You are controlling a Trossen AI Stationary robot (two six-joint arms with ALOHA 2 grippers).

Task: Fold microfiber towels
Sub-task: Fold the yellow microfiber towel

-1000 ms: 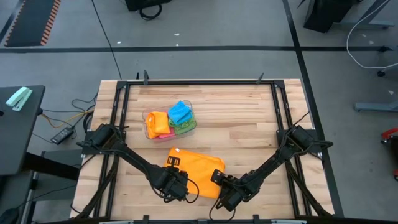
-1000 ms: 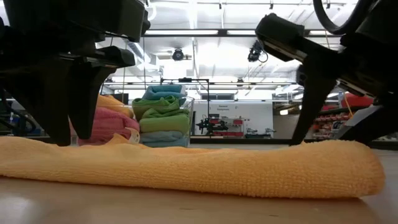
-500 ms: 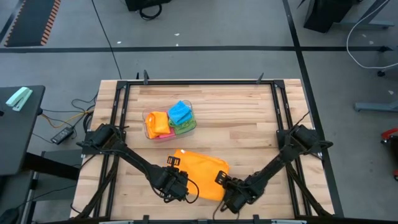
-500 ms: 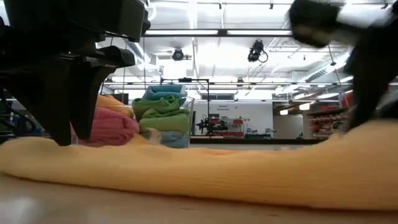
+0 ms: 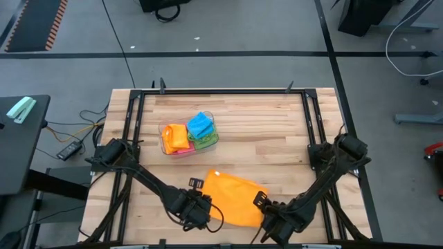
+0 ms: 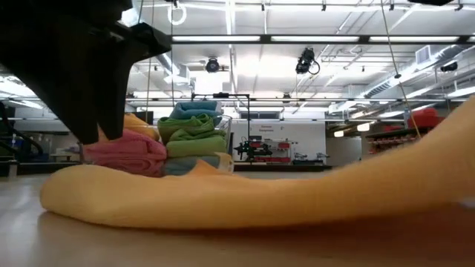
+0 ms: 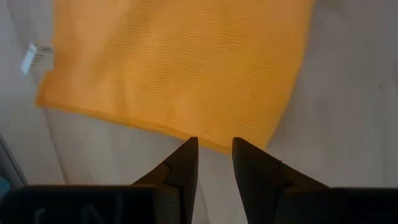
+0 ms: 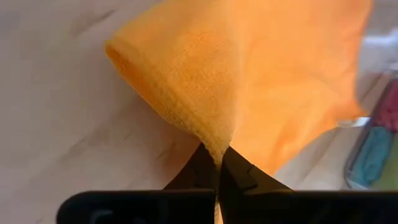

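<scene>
**A:** Take me through it, from above first.

**B:** From above, the orange towel (image 5: 234, 199) lies near the front edge of the table (image 5: 277, 131), between my two arms. My right end effector (image 5: 271, 220) is at its front right corner, my left end effector (image 5: 201, 211) at its front left edge. The tub (image 5: 189, 135) with the other towels (image 5: 199, 125) stands well behind it.

**A:** And level with the table?

**B:** There the towel (image 6: 245, 200) lies flat on one side and climbs steeply out of view on the other, so I judge one corner is raised. My left arm shows as a dark mass above it. The pink, green and blue towels (image 6: 189, 133) are stacked behind.

**A:** Left wrist?

**B:** My left fingers (image 7: 180, 168) stand slightly apart, just at the towel's near edge (image 7: 174, 68), holding nothing that I can see. A small white label (image 7: 30, 58) sticks out at one corner; I can't read it.

**A:** Right wrist?

**B:** My right fingers (image 8: 236, 171) are pressed together, pinching a corner of the towel (image 8: 249, 81), which hangs up from them in a cone.

**A:** So how would you do this well?

**B:** I think the left should take or pin its own corner, then both should carry the edge across evenly, keeping it taut and low, so the fold lands square. Pulling with the right alone would likely drag and skew it.

**A:** Any writing?

**B:** None readable, apart from distant signs in the room too small to make out.
</scene>
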